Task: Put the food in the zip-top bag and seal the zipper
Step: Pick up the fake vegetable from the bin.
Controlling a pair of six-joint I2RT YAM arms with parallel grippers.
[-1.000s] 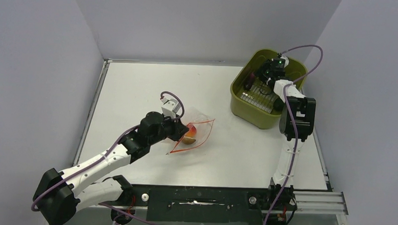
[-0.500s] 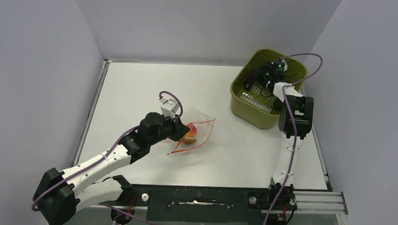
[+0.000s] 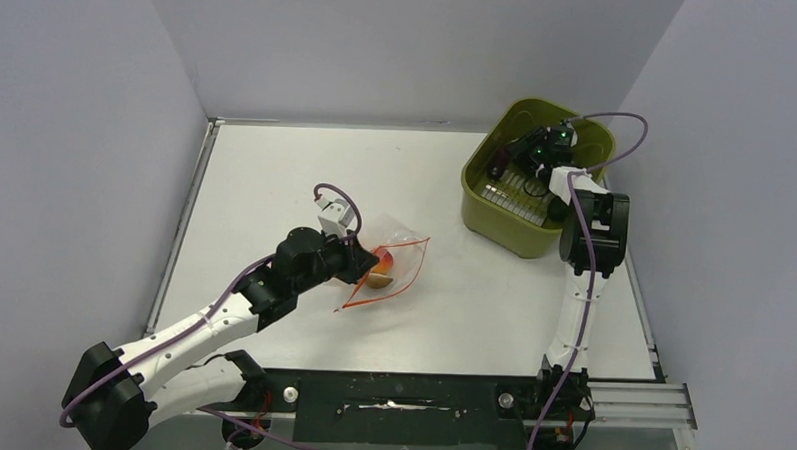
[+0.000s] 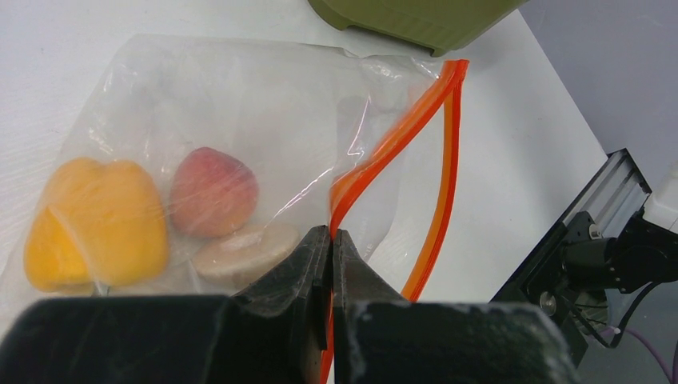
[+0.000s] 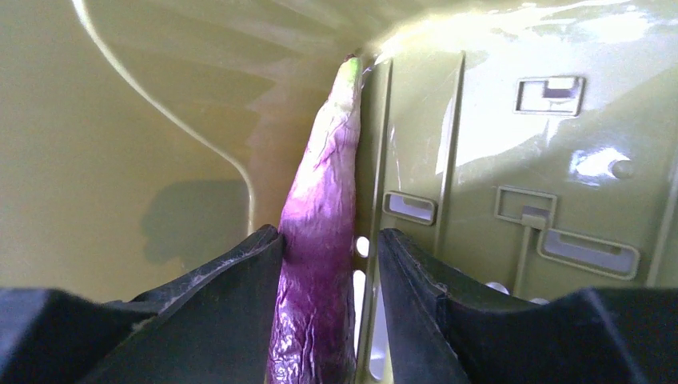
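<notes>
The left gripper (image 4: 330, 240) was clamped on the flimsy bag (image 4: 264, 104) by its red zipper (image 4: 436, 120) on the table (image 3: 266, 170), while the right gripper (image 5: 329, 234), part open in the basket (image 5: 120, 160), straddled the light, slick eggplant (image 5: 328, 160) at its thicker middle, seemingly not yet squeezing.

Lit brightly and evenly from overhead, with only faint, soft shadows on the surface (image 3: 276, 181). Flares white across the basket (image 5: 544, 32) wall in the right wrist view. Glints off the bag (image 4: 240, 88) film. Goes dark and soft-focused at the left tool (image 4: 330, 240) and right tool (image 5: 329, 240) along the bottom edges.
</notes>
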